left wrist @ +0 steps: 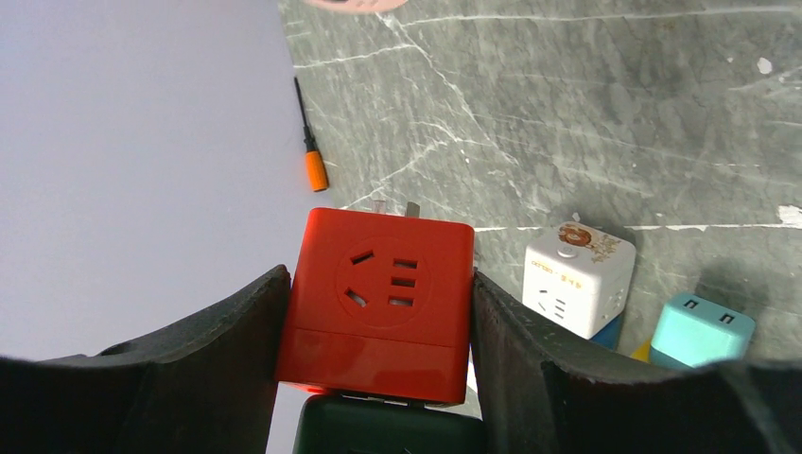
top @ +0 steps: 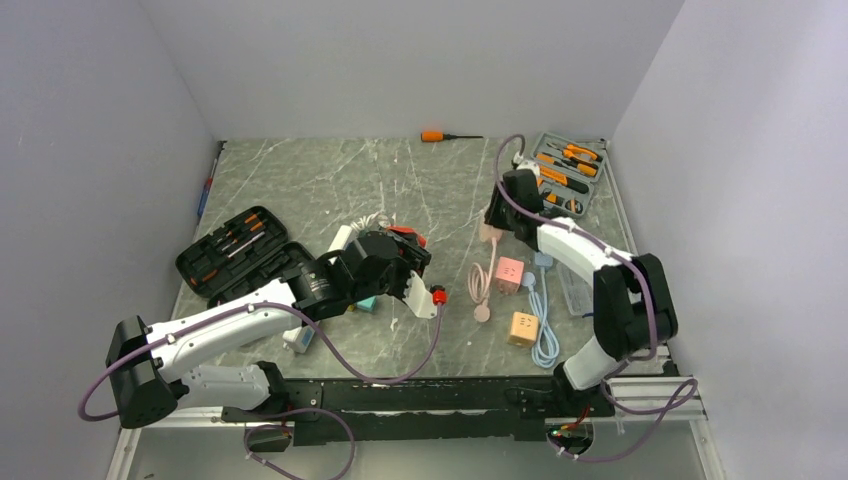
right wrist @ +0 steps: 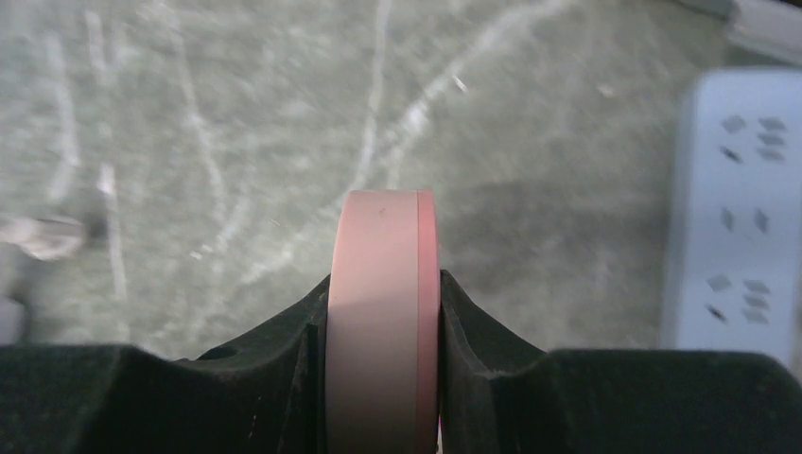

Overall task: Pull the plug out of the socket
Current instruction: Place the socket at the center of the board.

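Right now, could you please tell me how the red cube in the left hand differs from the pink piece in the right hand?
The red cube is a broad block with socket slots on its face; the pink piece is a thin, plain slab seen edge-on. The red cube spreads the left hand wide; the pink piece leaves the right hand narrow. Both are clamped between black fingers.

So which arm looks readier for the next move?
Left, probably: the left tool clamps the red cube-shaped adapter, prongs bare, ready to set down. The right tool holds a flat pink extension-cord socket.
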Available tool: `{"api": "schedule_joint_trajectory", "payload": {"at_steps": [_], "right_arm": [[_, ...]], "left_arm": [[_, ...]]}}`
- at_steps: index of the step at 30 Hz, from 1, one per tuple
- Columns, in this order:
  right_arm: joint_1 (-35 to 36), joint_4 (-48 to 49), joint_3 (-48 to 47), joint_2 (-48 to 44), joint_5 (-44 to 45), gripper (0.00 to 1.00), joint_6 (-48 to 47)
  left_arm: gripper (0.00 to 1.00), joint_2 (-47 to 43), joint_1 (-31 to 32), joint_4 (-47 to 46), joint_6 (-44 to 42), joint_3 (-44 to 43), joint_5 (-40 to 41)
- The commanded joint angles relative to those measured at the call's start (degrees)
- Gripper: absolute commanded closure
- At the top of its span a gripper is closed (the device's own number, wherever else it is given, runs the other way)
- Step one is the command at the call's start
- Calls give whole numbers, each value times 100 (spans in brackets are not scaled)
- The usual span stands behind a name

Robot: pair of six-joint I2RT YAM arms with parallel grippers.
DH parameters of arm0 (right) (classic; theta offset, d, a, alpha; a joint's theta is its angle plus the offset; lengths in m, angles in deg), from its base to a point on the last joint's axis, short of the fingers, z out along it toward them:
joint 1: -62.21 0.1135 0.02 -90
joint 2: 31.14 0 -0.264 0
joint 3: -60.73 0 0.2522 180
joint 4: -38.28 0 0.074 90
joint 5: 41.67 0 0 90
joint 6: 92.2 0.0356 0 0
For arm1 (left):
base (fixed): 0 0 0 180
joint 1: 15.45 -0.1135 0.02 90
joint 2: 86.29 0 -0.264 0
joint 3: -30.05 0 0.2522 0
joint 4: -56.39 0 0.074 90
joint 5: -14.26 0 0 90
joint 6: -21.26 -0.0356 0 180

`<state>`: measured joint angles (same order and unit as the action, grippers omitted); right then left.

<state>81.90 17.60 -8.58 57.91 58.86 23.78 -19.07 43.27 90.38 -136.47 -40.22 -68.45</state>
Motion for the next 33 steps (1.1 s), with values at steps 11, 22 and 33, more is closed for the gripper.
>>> {"api": "schedule_joint_trajectory", "payload": {"at_steps": [11, 22, 33], "right_arm": [[-561, 1840, -1819, 2137, -3650, 100, 1331], [-1082, 281, -2435, 2562, -2616, 91, 979], [-1154, -553, -2677, 2996, -2418, 41, 720]], "left_arm": [[100, -128, -27, 233, 397, -423, -193], [100, -150, -24, 111, 380, -327, -254], [100, -50, -19, 138, 540, -493, -323]]}}
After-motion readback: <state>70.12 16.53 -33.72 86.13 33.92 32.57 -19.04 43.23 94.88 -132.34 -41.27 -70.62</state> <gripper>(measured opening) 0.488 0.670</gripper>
